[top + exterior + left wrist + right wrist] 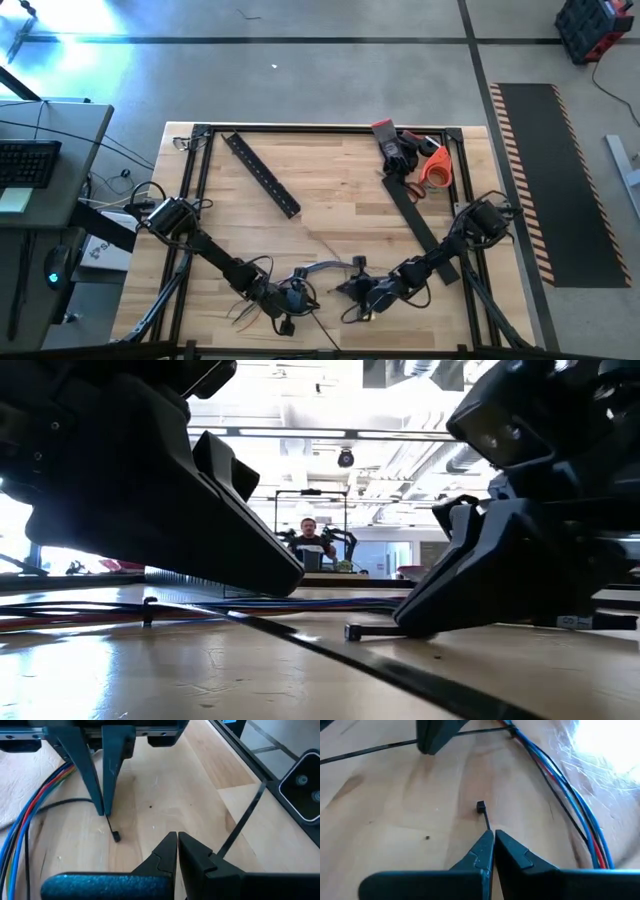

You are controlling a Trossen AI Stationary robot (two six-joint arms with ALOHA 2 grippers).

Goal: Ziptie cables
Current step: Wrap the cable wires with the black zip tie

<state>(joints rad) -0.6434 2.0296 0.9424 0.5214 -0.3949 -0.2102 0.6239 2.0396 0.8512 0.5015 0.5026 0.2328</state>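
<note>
Blue, red and dark cables [580, 827] ran thin and long across the wood near the table's [340, 190] front edge. My right gripper [493, 836] was clamped on a black ziptie [483, 814] beside them, and my left gripper [177, 837] was closed, with nothing in it. Farther off, both arms hid much of the bundle from above.

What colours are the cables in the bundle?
The cables are blue, red and black, with green and yellow too; the left wrist view shows most colours.

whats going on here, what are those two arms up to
Both arms are down at the near edge of the wooden table, working on a bundle of thin blue, red and dark cables. The right gripper has its jaws shut on a thin black zip tie. The left gripper, also shut, is empty, above another black strap.
</note>
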